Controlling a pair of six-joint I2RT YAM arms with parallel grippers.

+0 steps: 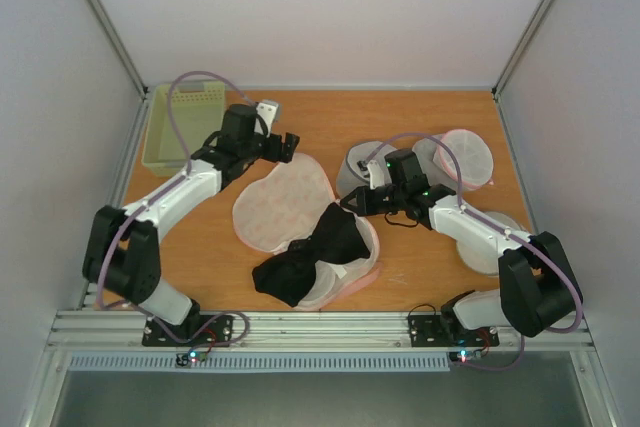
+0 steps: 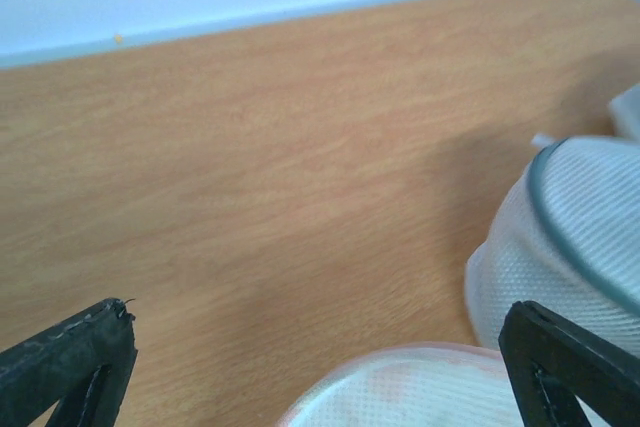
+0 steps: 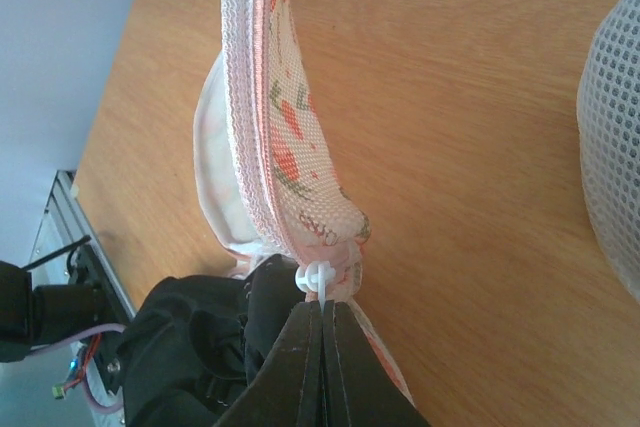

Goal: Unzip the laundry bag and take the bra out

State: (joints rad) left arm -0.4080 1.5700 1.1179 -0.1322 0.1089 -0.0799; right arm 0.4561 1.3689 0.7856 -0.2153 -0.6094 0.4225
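The laundry bag [image 1: 281,203] lies open in the middle of the table, its pale mesh inside facing up, pink trim round the edge. The black bra [image 1: 312,252] lies partly out over the bag's near half. My right gripper [image 1: 352,203] is shut on the bag's white zipper pull [image 3: 320,279] and holds the printed edge [image 3: 290,137] lifted; the bra [image 3: 190,357] shows beside its closed jaws [image 3: 322,309]. My left gripper [image 1: 285,144] is open and empty, high above the bag's far edge [image 2: 420,387], its fingers [image 2: 70,362] wide apart.
A green basket [image 1: 181,127] stands at the back left. Round white mesh bags [image 1: 466,157] and a greyish one [image 1: 360,161] lie at the back right, one also in the left wrist view [image 2: 560,237] and right wrist view [image 3: 615,147].
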